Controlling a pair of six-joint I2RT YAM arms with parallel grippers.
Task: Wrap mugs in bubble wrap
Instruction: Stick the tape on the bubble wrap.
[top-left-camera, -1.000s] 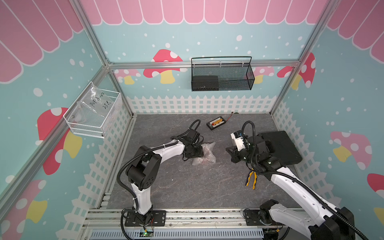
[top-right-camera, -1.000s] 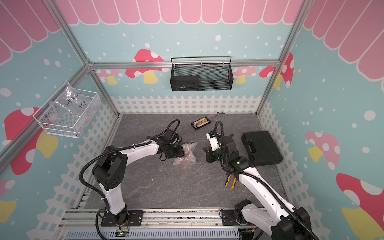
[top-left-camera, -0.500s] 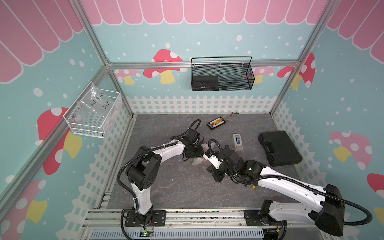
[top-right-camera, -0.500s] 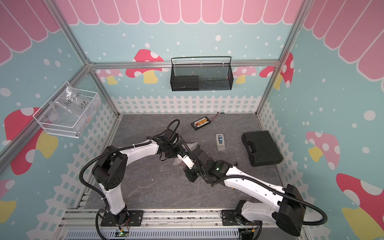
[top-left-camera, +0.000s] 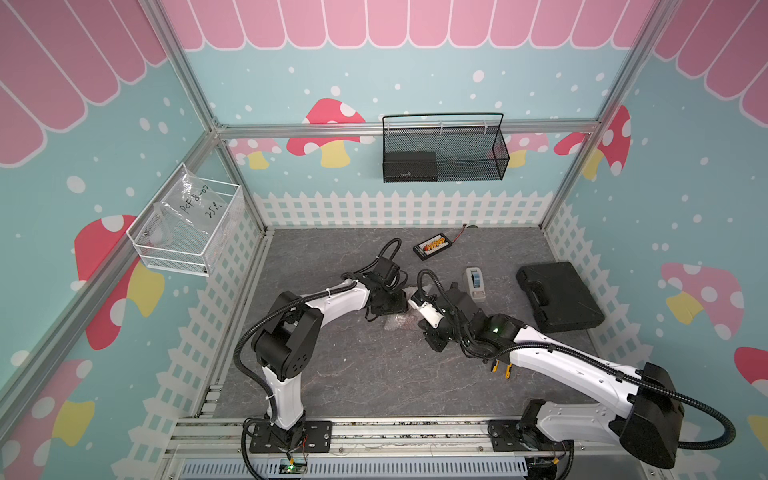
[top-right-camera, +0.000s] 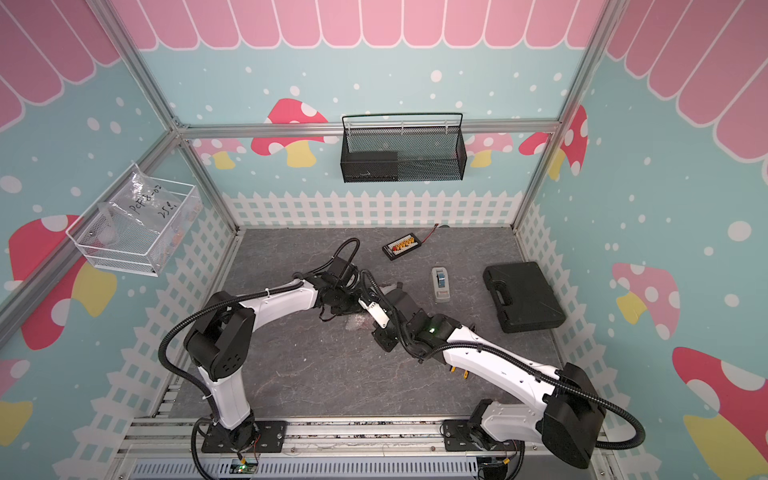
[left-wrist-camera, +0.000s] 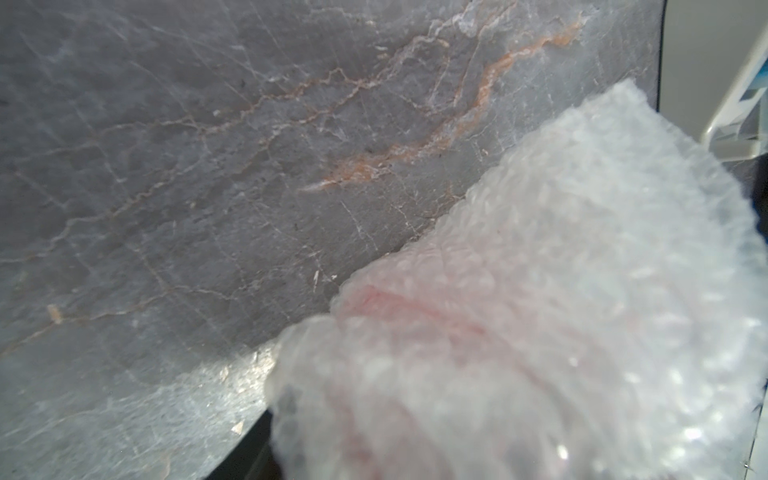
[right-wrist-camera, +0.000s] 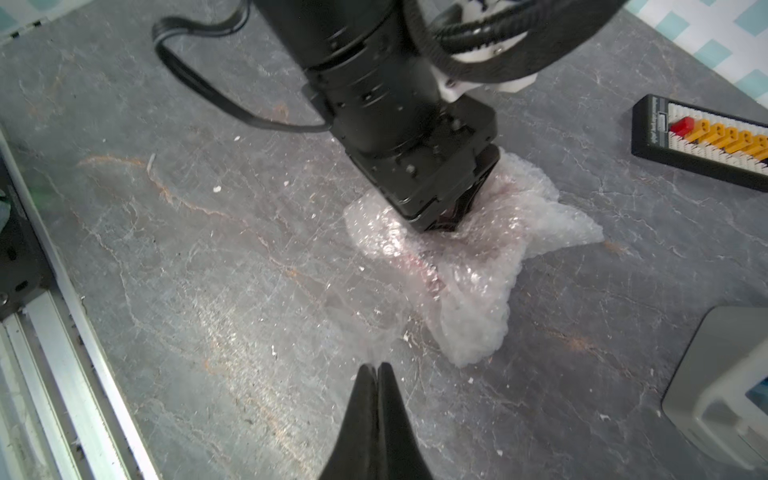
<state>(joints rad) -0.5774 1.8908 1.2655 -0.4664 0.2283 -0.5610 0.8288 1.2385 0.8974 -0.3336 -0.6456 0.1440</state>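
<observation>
The right wrist view shows both tools: the right gripper (right-wrist-camera: 376, 370), tapered black tips pressed together, points at the thin flat edge of the bubble wrap (right-wrist-camera: 478, 282) just ahead. The left gripper (right-wrist-camera: 451, 220) sinks into the crumpled bundle, its jaws buried, so its grip cannot be told. The left wrist view shows the mug (left-wrist-camera: 415, 316) as a pink blur under dimpled film. A grey tape dispenser and a connector board (right-wrist-camera: 706, 141) lie near on the veined table (right-wrist-camera: 208, 270). In both top views the arms hide most of the bundle.
</observation>
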